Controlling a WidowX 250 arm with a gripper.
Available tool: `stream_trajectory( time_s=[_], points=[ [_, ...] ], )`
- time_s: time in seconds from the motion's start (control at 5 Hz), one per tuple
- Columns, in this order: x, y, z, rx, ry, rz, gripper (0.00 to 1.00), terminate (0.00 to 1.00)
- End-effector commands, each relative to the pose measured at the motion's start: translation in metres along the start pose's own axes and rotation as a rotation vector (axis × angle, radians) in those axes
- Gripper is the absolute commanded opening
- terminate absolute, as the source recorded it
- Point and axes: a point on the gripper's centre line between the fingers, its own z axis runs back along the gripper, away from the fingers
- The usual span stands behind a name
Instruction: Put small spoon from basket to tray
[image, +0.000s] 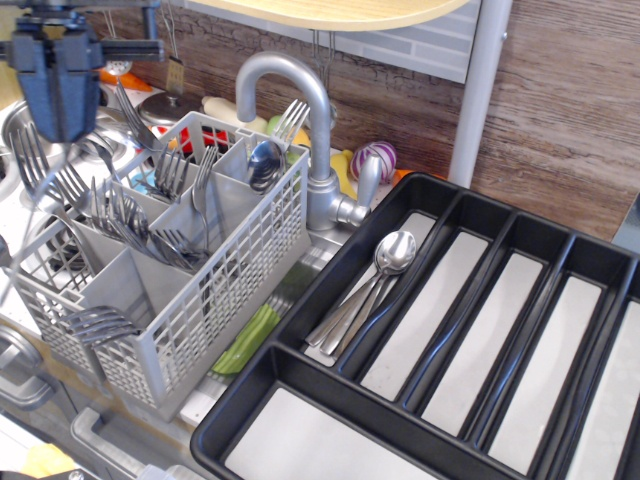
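The light grey mesh basket (230, 290) stands left of the faucet, full of forks. A small shiny spoon (265, 160) stands bowl-up in its back right compartment. The large black tray (300, 400) fills the right side, and a few spoons (390, 255) lie in its leftmost long compartment. My dark blue gripper (58, 135) hangs at the top left, above the basket's far left corner, well left of the small spoon. Its fingers point down and a thin silver utensil hangs from their tips. They read as one dark block with a thin slit.
A grey curved faucet (300, 90) rises right behind the basket's back right corner. Several forks (110, 215) stick up from the basket. A green object (250, 335) lies between basket and tray. Pots, vegetables and a purple onion (378, 158) line the back wall.
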Motion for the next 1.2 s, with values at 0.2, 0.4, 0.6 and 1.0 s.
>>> stream_trajectory(
  time_s=[0.2,0.4,0.6,1.0],
  points=[
    [-0.007,-0.051,0.015,-0.076,-0.105,-0.038,0.0,0.0],
    [-0.018,-0.069,0.014,-0.095,-0.134,-0.047,0.0,0.0],
    [-0.019,-0.079,0.011,-0.139,-0.118,-0.049,0.0,0.0],
    [0.005,-0.094,-0.01,-0.248,-0.057,-0.098,0.0,0.0]
  ],
)
